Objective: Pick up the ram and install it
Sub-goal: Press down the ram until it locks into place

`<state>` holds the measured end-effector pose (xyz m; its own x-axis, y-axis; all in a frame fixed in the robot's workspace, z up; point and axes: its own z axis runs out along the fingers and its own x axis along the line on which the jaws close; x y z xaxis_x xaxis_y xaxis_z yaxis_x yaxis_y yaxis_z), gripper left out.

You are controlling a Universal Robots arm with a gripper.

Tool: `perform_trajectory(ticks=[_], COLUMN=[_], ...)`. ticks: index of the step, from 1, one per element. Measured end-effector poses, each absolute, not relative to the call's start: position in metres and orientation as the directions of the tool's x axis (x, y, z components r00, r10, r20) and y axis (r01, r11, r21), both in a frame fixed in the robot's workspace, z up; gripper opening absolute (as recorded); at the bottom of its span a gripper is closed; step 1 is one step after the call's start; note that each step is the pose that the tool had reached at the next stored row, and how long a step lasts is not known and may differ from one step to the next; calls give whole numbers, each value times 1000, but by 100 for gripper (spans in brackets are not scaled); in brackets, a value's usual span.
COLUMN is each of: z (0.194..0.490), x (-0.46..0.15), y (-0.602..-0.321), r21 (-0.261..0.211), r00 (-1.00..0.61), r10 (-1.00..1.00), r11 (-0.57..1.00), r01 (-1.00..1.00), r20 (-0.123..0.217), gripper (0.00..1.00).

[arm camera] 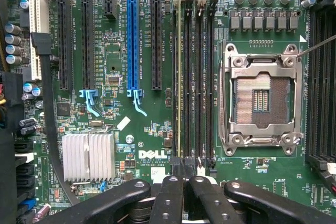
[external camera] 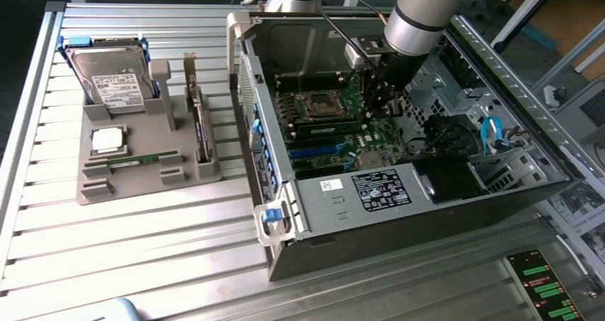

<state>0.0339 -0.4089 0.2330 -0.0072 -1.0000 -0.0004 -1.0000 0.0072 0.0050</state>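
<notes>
- Currently, your gripper (external camera: pixel 386 108) is inside the open computer case (external camera: pixel 492 172), low over the motherboard (arm camera: pixel 131 145), its fingers (arm camera: pixel 181 195) pressed together.
- You will find a ram (arm camera: pixel 179 77) seated upright in the memory slot just beside the processor socket (arm camera: pixel 261 100).
- Another ram stick (external camera: pixel 132 161) lies in the grey holder (external camera: pixel 113 186) outside the case, at the exterior view's left.
</notes>
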Motion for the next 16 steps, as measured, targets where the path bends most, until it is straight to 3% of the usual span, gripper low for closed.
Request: perform_trajectory(ticks=[16], z=[232], x=[34], y=[-409], r21=[5], r00=[-7], r10=[-1000], r11=[7], r01=[-1000], r20=[0], gripper=[10])
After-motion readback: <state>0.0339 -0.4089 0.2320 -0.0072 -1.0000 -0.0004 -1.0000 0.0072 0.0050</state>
